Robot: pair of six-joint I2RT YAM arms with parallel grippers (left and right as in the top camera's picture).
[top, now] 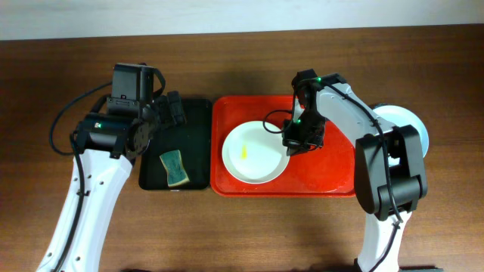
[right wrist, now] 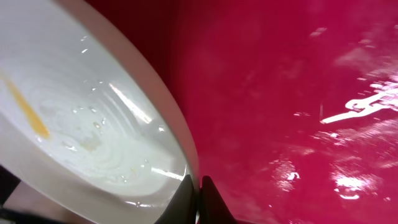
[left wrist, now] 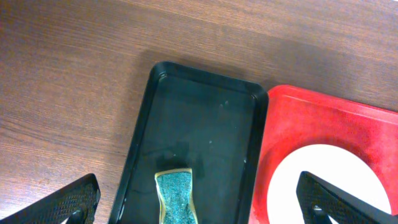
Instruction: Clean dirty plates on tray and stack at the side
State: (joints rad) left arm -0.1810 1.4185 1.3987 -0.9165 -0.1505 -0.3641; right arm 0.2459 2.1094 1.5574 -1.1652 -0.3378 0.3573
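Note:
A white plate with a yellow smear in its middle lies on the left half of the red tray. My right gripper is shut on this plate's right rim. In the right wrist view the two fingers pinch the plate's edge just above the tray floor. My left gripper hangs open over the black tray. In the left wrist view its fingertips stand wide on either side of a green sponge.
The sponge lies in the near part of the black tray, left of the red tray. A pale plate rests on the wooden table right of the red tray, partly hidden behind the right arm.

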